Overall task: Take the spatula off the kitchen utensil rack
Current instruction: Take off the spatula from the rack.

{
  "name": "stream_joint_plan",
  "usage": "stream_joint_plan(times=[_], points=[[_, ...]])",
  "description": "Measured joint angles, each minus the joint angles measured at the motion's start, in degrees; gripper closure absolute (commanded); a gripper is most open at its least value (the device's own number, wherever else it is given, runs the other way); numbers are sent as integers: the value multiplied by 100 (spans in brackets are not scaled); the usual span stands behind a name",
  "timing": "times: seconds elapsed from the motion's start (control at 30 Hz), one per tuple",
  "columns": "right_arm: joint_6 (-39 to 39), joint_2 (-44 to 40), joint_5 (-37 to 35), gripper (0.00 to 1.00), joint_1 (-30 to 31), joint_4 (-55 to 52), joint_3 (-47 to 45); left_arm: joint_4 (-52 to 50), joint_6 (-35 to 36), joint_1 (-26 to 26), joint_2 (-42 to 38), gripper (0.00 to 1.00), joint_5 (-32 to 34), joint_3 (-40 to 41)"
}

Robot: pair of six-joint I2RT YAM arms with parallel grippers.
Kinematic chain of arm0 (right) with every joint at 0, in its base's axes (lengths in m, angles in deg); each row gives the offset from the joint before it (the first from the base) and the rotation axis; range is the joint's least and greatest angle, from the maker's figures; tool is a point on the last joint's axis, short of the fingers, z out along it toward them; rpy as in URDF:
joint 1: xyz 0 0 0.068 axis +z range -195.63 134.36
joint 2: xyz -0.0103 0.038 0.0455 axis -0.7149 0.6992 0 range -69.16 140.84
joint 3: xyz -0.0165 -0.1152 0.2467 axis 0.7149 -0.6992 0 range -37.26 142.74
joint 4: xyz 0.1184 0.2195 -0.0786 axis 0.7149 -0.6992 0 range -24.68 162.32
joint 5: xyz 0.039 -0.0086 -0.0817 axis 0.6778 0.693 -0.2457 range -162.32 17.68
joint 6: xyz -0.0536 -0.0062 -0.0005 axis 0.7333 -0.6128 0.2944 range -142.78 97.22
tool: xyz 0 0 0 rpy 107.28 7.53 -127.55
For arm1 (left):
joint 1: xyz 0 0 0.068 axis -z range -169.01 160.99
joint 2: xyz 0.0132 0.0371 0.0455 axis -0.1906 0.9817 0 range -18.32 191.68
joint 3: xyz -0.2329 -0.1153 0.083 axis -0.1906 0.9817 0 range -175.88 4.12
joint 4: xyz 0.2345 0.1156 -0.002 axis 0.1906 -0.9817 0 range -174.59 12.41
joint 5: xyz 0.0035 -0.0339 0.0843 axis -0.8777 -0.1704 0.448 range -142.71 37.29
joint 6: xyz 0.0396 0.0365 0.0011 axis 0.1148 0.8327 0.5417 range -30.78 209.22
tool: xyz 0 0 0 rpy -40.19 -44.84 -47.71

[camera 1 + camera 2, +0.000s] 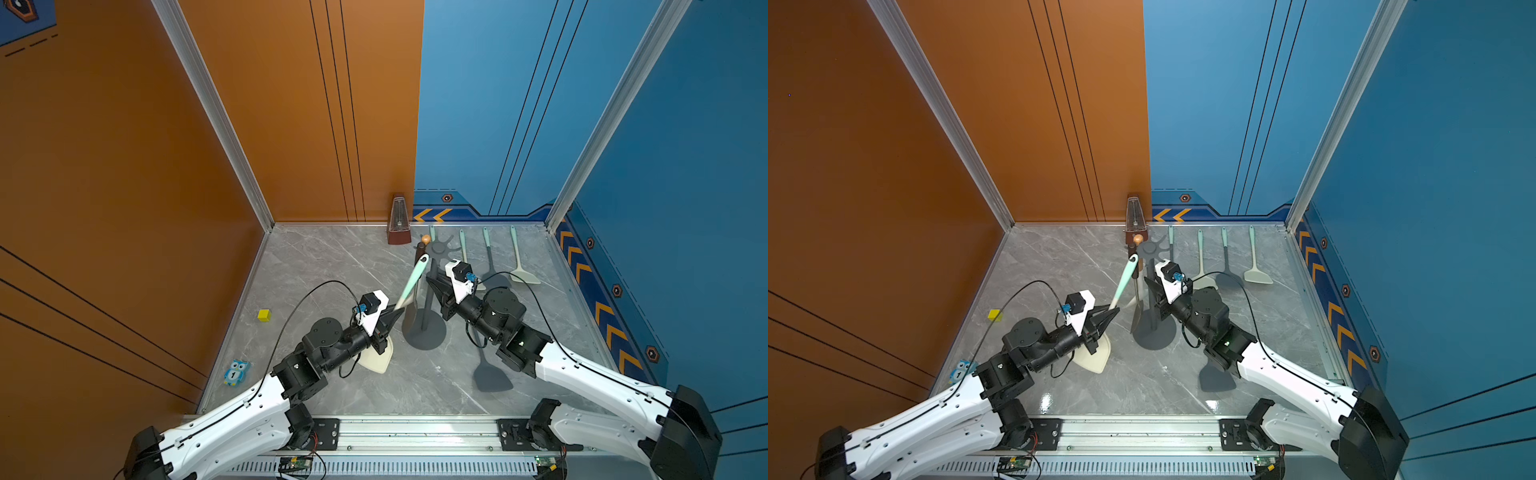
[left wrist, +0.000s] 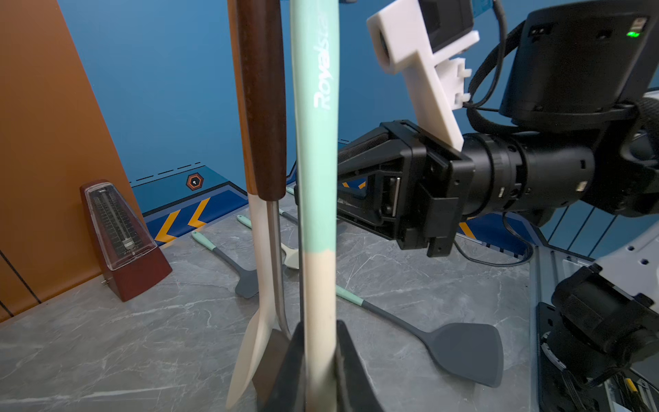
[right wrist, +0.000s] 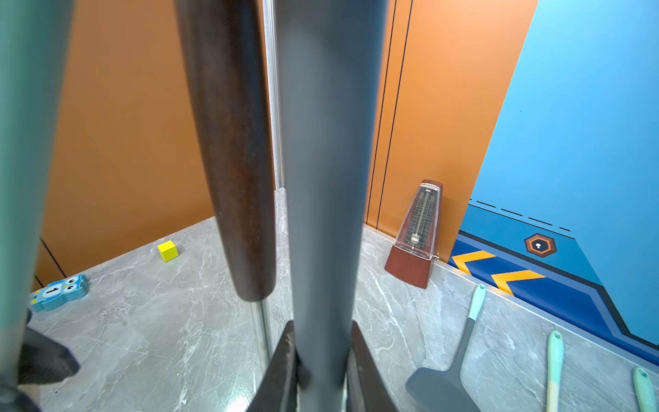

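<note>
Clamping one spatula (image 1: pixel 411 282), one kitchen utensil rack (image 1: pixel 432 336).

Reads "Royals…" in white letters running along the mint handle of the spatula (image 2: pixel 315 142), in the left wrist view; last letters too blurred to tell. Shows a black number "1" on the belly of the blue owl toy (image 3: pixel 59 290) (image 1: pixel 236 372), in the right wrist view and both top views.

Twin overhead views onto table (image 1: pixel 332 270); close wrist views, both with metronome (image 2: pixel 121 242).
</note>
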Motion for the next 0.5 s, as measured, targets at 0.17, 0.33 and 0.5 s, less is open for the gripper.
stream_joint_plan(times=[0.17,0.33,0.5], points=[[-17,4,-92,100,-7,46,-20,103,-17,42,39,100,48,0],[-22,52,-146,100,-13,114,-20,201,7,236,129,100,267,0],[-22,149,-195,100,-13,254,-20,398,356,525,-177,100,232,0]])
